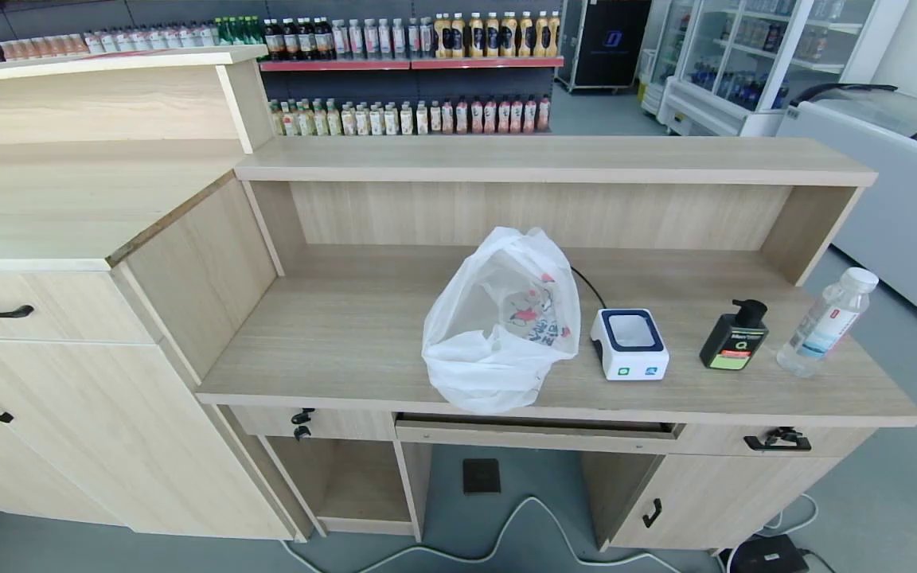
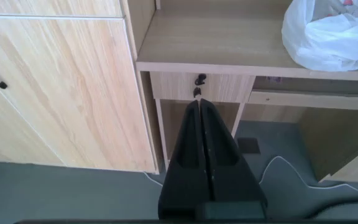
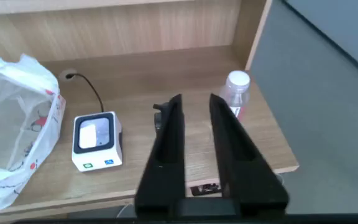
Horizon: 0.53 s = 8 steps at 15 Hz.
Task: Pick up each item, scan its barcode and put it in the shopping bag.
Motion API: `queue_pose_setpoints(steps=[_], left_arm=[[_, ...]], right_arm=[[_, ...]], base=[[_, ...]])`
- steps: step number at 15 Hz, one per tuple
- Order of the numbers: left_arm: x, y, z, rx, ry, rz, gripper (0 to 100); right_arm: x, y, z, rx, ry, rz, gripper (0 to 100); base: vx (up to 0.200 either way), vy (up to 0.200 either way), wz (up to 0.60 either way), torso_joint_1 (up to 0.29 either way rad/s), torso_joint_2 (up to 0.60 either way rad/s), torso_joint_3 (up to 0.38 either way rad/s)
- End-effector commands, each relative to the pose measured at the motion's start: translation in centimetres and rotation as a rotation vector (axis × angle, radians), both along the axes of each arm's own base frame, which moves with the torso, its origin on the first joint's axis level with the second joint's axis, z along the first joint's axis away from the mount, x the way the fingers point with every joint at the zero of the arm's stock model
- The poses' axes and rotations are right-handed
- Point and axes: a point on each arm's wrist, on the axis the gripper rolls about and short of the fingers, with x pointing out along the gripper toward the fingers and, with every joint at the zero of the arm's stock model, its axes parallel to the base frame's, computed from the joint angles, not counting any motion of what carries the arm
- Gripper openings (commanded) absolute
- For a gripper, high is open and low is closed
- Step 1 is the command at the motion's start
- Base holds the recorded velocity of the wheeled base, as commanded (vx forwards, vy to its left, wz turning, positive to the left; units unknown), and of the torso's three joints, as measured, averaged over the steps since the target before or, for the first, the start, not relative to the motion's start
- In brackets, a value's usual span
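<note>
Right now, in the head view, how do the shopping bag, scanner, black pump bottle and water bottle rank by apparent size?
1. shopping bag
2. scanner and water bottle, about alike
3. black pump bottle, slightly smaller

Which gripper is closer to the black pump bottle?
Right. The right gripper is partly open, still well short of the pump bottle; the left gripper sits shut in front of the counter, pointing toward the left drawer.
</note>
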Motion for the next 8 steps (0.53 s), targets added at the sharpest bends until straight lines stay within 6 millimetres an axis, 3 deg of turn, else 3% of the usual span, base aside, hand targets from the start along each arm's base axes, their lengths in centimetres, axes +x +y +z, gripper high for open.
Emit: queue_pose_setpoints(steps=[1,5,8], left_arm=[[0.0,0.0,0.0,0.000,0.000,0.001,0],[0.0,0.0,0.0,0.000,0.000,0.001,0],[0.0,0.0,0.0,0.000,0.000,0.001,0]], right_arm=[[4.6,-2.5,-3.5,-0.006,0.134,0.033,100],[7.0,-4.3,-6.9,-0.092,0.240,0.167,100],[9.6,-6.8,-9.5,-0.173,0.309,0.230,100]], base=[[0.000,0.000,0.00,0.000,0.00,0.000],[0.000,0.000,0.00,0.000,0.00,0.000],[0.000,0.000,0.00,0.000,0.00,0.000]])
